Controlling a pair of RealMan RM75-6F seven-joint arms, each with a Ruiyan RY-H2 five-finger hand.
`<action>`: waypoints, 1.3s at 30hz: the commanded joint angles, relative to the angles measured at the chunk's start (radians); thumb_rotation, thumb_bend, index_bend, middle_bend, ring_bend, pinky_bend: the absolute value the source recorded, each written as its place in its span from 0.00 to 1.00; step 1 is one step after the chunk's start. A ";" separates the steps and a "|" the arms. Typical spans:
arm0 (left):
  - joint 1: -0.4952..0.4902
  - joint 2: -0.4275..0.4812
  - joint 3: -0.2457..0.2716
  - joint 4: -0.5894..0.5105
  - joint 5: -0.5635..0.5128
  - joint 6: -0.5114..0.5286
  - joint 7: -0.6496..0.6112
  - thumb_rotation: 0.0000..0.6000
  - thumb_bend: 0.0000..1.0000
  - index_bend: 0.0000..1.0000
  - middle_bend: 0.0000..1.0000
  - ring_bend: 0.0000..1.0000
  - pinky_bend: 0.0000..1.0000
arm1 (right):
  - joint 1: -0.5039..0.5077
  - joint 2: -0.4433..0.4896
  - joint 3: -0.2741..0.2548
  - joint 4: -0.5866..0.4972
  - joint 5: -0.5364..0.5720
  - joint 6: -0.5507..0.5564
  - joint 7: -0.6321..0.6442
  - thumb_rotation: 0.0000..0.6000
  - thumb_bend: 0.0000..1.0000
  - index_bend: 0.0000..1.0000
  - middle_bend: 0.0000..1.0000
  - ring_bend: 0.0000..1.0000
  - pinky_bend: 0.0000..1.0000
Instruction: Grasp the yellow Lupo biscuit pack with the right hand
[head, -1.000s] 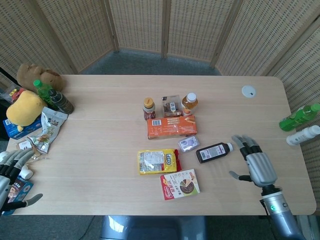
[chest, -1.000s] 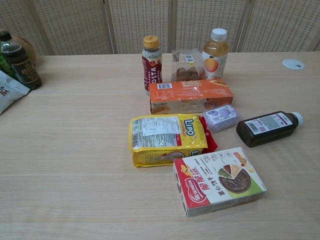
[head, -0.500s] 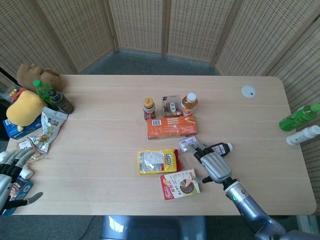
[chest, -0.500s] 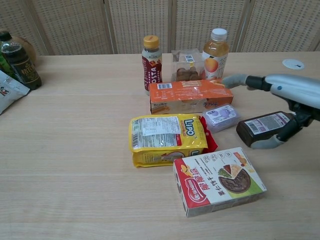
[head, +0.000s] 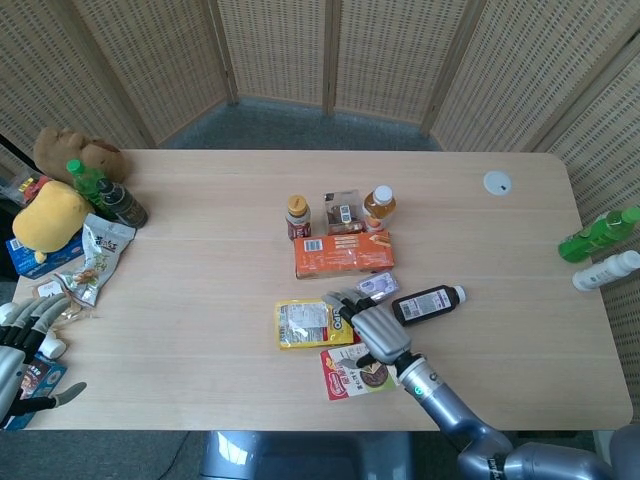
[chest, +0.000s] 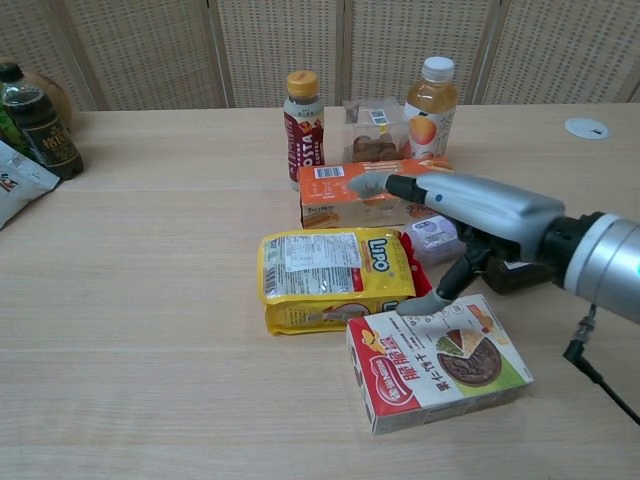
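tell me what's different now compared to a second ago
The right hand has swept in from the table's right side toward the middle and now hovers, fingers spread, by the right end of the yellow Lupo biscuit pack, above the red biscuit box. It has not gripped anything. The pack, box, dark bottle and left hand stayed put.
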 joint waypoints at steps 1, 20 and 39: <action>-0.001 0.000 -0.001 0.001 -0.002 -0.001 0.000 1.00 0.00 0.04 0.00 0.00 0.00 | 0.020 -0.049 0.017 0.037 0.039 -0.016 -0.019 1.00 0.00 0.00 0.00 0.00 0.00; -0.001 -0.003 -0.003 0.001 -0.007 -0.004 0.005 1.00 0.00 0.04 0.00 0.00 0.00 | 0.096 -0.187 0.062 0.177 0.149 -0.061 -0.037 1.00 0.00 0.00 0.00 0.00 0.00; 0.001 0.000 -0.002 0.000 -0.002 0.000 0.000 1.00 0.00 0.04 0.00 0.00 0.00 | 0.126 -0.276 0.065 0.311 0.171 -0.058 -0.001 1.00 0.00 0.00 0.00 0.00 0.00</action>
